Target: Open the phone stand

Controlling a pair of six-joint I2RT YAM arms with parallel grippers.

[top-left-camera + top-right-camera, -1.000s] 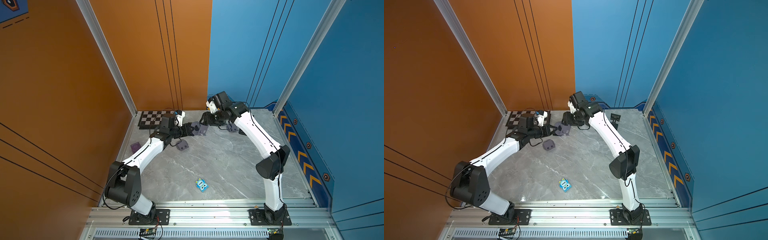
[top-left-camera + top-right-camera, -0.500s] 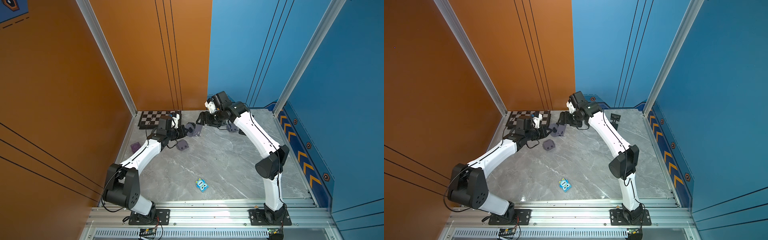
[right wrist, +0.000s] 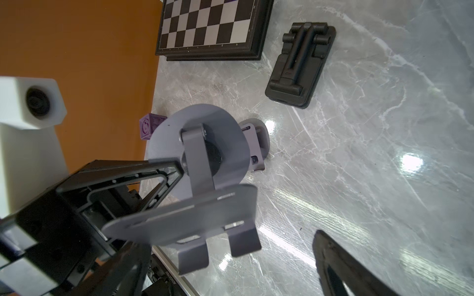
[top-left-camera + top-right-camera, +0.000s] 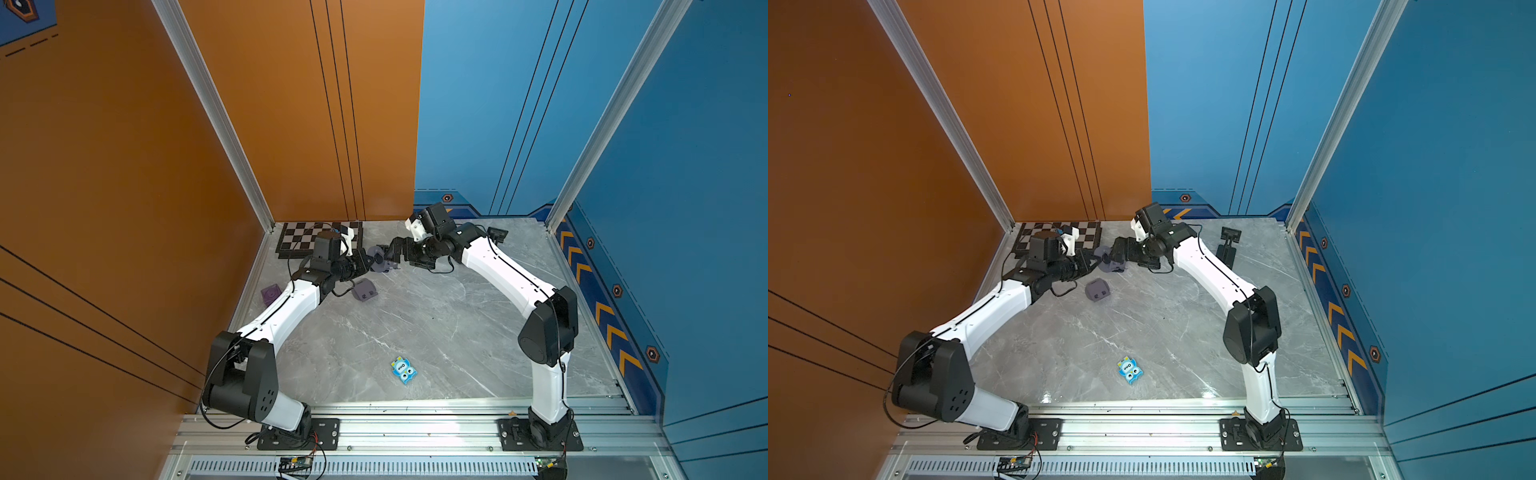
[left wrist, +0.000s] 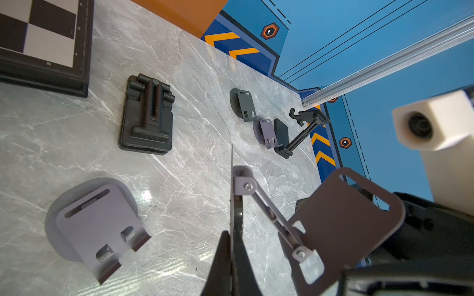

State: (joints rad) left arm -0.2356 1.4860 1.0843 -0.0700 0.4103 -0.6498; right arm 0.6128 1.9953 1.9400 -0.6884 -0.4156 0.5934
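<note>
While the left gripper (image 4: 369, 262) has its jaws clamped on the thin edge of the round base, the phone stand (image 4: 377, 261) hangs in the air above the worktop (image 4: 436, 324). It is near the far edge and just beside the chessboard (image 4: 309, 241), which lies in the far left corner. The stand is unfolded: in the left wrist view the base disc shows edge-on between the two black fingers (image 5: 220, 258). A hinged link runs from the disc to the slotted rest plate (image 5: 343, 212).

The right gripper (image 4: 392, 254) faces it from the other side with its jaws spread wide. In the right wrist view the rest plate and its two small lips sit between them. The finger (image 3: 343, 266) on one side stands well off the plate. Whether the other one touches it I cannot tell.

A second grey stand (image 4: 365, 290), folded flat, lies on the worktop just beside the left arm. A black folded stand (image 5: 146, 123) lies near the chessboard. A purple cube (image 4: 270, 293) sits by the left edge, and a blue toy block (image 4: 403, 371) lies near the front edge.
</note>
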